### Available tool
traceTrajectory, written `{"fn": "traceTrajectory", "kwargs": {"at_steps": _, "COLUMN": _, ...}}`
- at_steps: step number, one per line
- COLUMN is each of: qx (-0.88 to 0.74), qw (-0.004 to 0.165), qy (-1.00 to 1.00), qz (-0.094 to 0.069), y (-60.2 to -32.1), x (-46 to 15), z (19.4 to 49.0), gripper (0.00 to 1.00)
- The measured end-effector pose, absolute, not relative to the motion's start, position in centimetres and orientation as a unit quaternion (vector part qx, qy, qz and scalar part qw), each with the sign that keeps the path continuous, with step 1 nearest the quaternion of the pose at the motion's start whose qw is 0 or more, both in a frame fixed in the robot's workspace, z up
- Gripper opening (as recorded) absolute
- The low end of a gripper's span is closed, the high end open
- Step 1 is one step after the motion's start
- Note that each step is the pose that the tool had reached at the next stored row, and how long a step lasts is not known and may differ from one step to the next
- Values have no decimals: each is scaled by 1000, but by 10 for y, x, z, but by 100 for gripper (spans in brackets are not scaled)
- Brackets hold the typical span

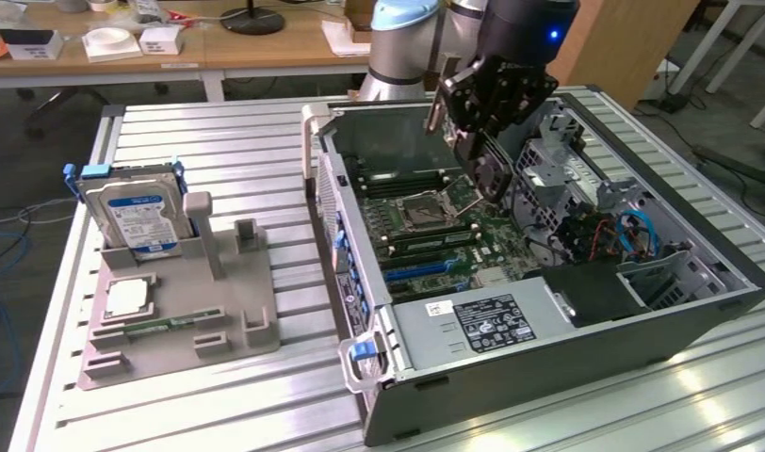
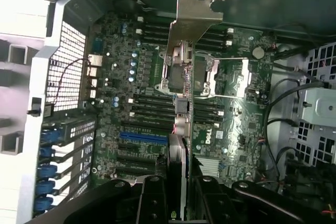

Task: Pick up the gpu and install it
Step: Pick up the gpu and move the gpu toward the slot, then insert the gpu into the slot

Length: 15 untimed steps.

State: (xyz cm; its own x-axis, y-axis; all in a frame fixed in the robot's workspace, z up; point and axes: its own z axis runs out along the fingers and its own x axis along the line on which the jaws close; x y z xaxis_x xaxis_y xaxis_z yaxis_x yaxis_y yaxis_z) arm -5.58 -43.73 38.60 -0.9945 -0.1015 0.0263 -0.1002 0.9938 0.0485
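Note:
My gripper (image 1: 480,141) hangs over the open computer case (image 1: 546,367), shut on the gpu (image 1: 486,179). The card is a thin dark board held edge-on, pointing down at the motherboard (image 1: 420,240) without touching it. In the wrist view the gpu (image 2: 185,30) runs away from the fingers (image 2: 155,192), its silver bracket at the far end. It sits above the CPU socket and memory slots. The gripper (image 2: 178,179) clamps the card's near end. A blue expansion slot (image 2: 142,137) lies beside the card's line, on the side of the case's perforated rear wall.
On the exterior view's left, a grey holder (image 1: 232,320) carries an upright hard drive (image 1: 134,217), a processor chip (image 1: 129,299) and a small green memory stick (image 1: 169,326). Inside the case are the power supply (image 1: 477,325), a drive cage (image 1: 571,160) and cables (image 1: 627,235).

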Motion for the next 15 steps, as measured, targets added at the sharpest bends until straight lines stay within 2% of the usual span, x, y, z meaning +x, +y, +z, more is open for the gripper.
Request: {"fn": "traceTrajectory", "kwargs": {"at_steps": 15, "qx": 50, "qw": 14, "qy": -998, "qz": -23, "y": -437, "x": -40, "z": 384, "gripper": 27}}
